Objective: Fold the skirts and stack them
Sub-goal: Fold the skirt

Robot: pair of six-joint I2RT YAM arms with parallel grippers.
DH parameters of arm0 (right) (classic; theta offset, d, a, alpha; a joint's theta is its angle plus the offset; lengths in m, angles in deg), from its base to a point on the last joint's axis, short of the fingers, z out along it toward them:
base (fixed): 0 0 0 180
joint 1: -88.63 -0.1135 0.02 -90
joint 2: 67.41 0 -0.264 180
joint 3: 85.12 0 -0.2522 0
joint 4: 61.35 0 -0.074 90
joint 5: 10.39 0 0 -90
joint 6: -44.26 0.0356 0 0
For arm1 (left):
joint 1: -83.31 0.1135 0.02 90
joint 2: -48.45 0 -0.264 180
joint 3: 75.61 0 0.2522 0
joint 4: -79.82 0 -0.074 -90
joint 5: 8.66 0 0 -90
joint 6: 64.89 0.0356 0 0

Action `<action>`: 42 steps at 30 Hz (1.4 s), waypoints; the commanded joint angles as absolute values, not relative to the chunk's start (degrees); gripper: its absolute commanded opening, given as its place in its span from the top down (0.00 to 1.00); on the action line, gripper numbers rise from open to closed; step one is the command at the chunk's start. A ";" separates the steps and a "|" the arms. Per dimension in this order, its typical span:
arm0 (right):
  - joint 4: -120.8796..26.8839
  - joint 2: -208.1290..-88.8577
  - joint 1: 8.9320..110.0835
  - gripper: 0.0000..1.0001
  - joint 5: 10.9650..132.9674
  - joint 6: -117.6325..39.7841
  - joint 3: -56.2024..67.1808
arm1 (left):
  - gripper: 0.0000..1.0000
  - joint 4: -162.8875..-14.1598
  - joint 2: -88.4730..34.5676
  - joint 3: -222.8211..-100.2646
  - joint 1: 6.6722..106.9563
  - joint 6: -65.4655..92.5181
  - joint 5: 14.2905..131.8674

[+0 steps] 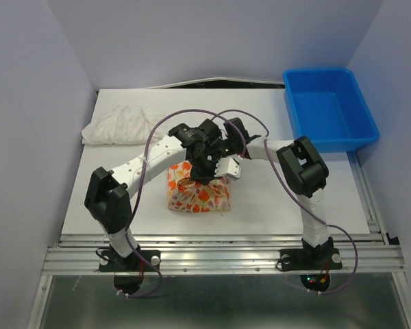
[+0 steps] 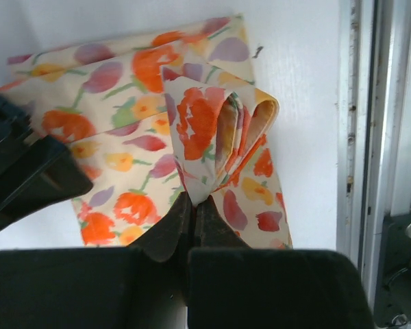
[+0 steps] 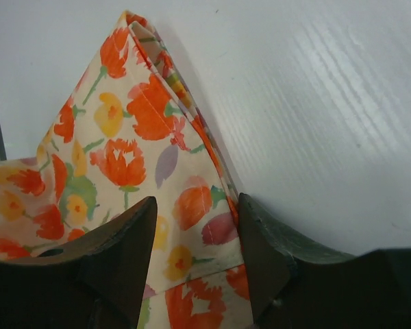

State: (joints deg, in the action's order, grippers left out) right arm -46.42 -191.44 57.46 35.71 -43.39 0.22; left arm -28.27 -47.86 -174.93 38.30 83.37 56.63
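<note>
The printed skirt [image 1: 200,196], cream with orange, red and yellow flowers, lies partly folded at the table's front middle. My left gripper [image 1: 194,177] is shut on a pinched fold of it and lifts that fold, as the left wrist view shows at the fingertips [image 2: 194,202] and on the skirt [image 2: 123,103]. My right gripper [image 1: 226,171] is close beside it. In the right wrist view it [image 3: 197,212] is open, its fingers straddling a folded corner of the printed skirt [image 3: 137,144]. The white ruffled skirt [image 1: 120,126] lies crumpled at the back left, untouched.
A blue plastic bin [image 1: 331,110] stands at the back right, on the corner of the white board [image 1: 281,199]. The two wrists crowd together above the printed skirt. The right gripper's black body [image 2: 27,178] shows at the left of the left wrist view. The metal rail [image 1: 219,257] runs along the front.
</note>
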 commanded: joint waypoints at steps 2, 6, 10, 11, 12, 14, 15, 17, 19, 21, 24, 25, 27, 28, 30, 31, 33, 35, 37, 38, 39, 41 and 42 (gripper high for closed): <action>-45.75 -189.32 57.08 0.43 31.18 -42.93 4.66 | 1.00 -28.14 -50.68 -179.99 41.03 87.15 58.93; -45.57 -189.23 57.08 0.45 29.16 -42.66 4.83 | 1.00 -29.99 -52.44 -181.22 41.83 88.65 60.07; -45.66 -188.97 57.08 0.46 28.02 -42.75 5.54 | 1.00 -31.40 -54.02 -182.27 42.44 89.79 60.77; -45.66 -188.97 57.08 0.46 27.84 -42.75 5.62 | 1.00 -31.75 -54.20 -182.27 42.53 89.88 60.95; -45.75 -188.88 57.08 0.46 27.67 -42.66 5.71 | 1.00 -32.36 -54.38 -182.01 42.62 90.14 61.12; -45.92 -188.88 57.08 0.46 26.97 -42.22 5.89 | 1.00 -34.81 -54.29 -181.40 42.80 90.58 61.56; -45.92 -188.88 57.08 0.46 26.61 -42.05 5.89 | 1.00 -36.13 -54.38 -180.79 42.88 90.85 61.83; -45.92 -188.88 57.08 0.46 26.43 -42.31 5.89 | 0.99 -37.28 -54.38 -179.82 42.88 91.11 61.83; -45.92 -188.79 57.08 0.45 26.26 -42.31 5.89 | 0.97 -39.04 -54.29 -178.68 42.97 92.07 61.91; -45.75 -188.96 57.08 0.45 25.91 -42.66 5.80 | 0.94 -40.36 -54.20 -176.92 43.15 92.60 62.70; -45.40 -189.23 57.08 0.45 25.82 -42.84 5.71 | 0.85 -41.68 -54.11 -175.51 43.76 93.66 63.23; -45.22 -189.23 57.08 0.45 25.82 -43.10 5.45 | 0.80 -41.86 -54.11 -175.42 43.85 93.66 63.50; -44.52 -189.49 57.08 0.45 25.99 -43.45 4.84 | 0.70 -42.04 -53.77 -175.24 44.46 93.40 63.76; -44.26 -189.58 57.08 0.45 26.17 -43.80 4.66 | 0.66 -42.21 -53.42 -175.24 44.73 93.22 64.11; -43.38 -189.84 57.08 0.45 26.52 -44.42 4.13 | 0.58 -43.17 -51.93 -175.42 45.52 92.61 65.34; -43.03 -189.93 57.08 0.45 26.78 -44.42 3.87 | 0.57 -43.70 -51.31 -175.77 45.87 92.43 65.52; -42.59 -190.19 57.08 0.44 27.75 -44.60 2.99 | 0.53 -44.58 -49.30 -176.38 46.83 90.33 66.05; -42.50 -190.37 57.08 0.41 29.15 -44.68 2.20 | 0.52 -45.98 -46.23 -176.39 47.28 88.75 66.22; -42.41 -190.55 57.08 0.39 30.12 -44.16 1.41 | 0.52 -47.56 -43.41 -175.42 47.63 84.99 66.22; -42.41 -190.72 57.78 0.37 31.17 -43.98 0.97 | 0.51 -49.92 -41.91 -174.55 47.80 83.22 66.40; -42.32 -190.81 57.78 0.37 31.79 -43.81 -0.34 | 0.50 -50.38 -39.03 -172.63 47.81 81.81 66.31; -42.23 -190.81 59.01 0.36 33.98 -42.93 -2.01 | 0.50 -52.57 -36.20 -170.33 48.33 76.74 66.14; -42.32 -190.90 60.06 0.35 34.25 -42.40 -3.07 | 0.50 -53.19 -34.79 -167.62 48.59 74.78 65.27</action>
State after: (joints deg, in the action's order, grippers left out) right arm -43.28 -190.46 57.72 29.04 -42.89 1.57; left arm -48.75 -41.91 -172.09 48.18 83.67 66.51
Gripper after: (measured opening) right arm 0.637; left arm 0.502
